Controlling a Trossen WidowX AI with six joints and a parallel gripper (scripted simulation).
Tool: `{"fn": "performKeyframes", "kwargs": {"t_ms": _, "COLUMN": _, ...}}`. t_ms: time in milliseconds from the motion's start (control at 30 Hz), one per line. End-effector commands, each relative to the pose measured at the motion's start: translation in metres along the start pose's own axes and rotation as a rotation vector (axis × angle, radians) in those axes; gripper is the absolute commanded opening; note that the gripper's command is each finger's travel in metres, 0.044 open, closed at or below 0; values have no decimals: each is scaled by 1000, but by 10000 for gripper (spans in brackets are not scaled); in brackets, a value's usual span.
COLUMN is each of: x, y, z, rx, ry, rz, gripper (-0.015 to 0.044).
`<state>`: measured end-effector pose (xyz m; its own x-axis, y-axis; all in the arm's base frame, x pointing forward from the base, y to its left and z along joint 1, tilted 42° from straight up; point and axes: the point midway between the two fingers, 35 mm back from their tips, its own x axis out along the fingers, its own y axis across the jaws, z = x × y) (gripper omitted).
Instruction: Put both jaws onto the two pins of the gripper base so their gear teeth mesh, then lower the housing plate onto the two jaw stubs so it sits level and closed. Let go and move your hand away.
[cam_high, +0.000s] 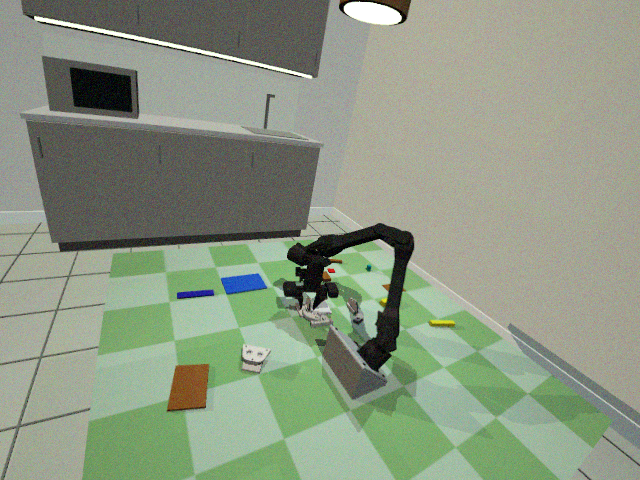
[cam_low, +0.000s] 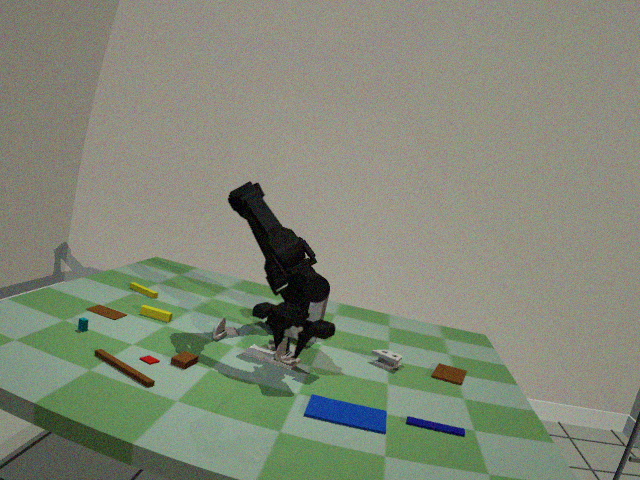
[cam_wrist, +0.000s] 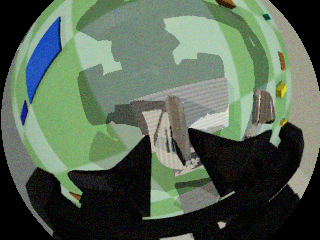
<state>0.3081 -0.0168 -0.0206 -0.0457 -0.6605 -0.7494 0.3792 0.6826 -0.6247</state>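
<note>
Black gripper (cam_high: 314, 305) (cam_low: 289, 353) (cam_wrist: 168, 135), fingers partly spread, pinching nothing; apparently just freed from the first jaw (cam_low: 281, 347) (cam_wrist: 177, 122), right at the fingertips over the gripper base (cam_high: 321, 321) (cam_low: 257, 353) (cam_wrist: 212, 92). Whether seated on a pin, cannot tell.

Key relation for the coming reach: second jaw (cam_high: 354, 310) (cam_low: 221, 329) (cam_wrist: 263, 107), just off to the right of the gripper in the top and wrist views, left in the exterior one. Long axis slanting from upper left to lower right in the top view; probably best gripped across that line. Much nearer than the white housing plate (cam_high: 255, 356) (cam_low: 387, 357), well apart on the opposite side, left for last by the look of it. First, likely, straight up and clear; any sideways drift now could knock the first jaw askew.
</note>
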Motion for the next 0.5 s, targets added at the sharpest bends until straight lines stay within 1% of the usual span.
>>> {"fn": "performKeyframes", "kwargs": {"t_ms": 0, "x": 0, "y": 0, "z": 0, "rx": 0, "ry": 0, "rz": 0, "gripper": 224}}
{"fn": "performKeyframes", "kwargs": {"t_ms": 200, "x": 0, "y": 0, "z": 0, "rx": 0, "ry": 0, "rz": 0, "gripper": 224}}
{"fn": "performKeyframes", "kwargs": {"t_ms": 267, "x": -6, "y": 0, "z": 0, "rx": 0, "ry": 0, "rz": 0, "gripper": 224}}
{"fn": "performKeyframes", "kwargs": {"t_ms": 367, "x": -26, "y": 1, "z": 1, "rx": -2, "ry": 1, "rz": 0, "gripper": 224}}
{"fn": "performKeyframes", "kwargs": {"t_ms": 467, "x": -58, "y": 1, "z": 0, "rx": -4, "ry": 3, "rz": -4, "gripper": 224}}
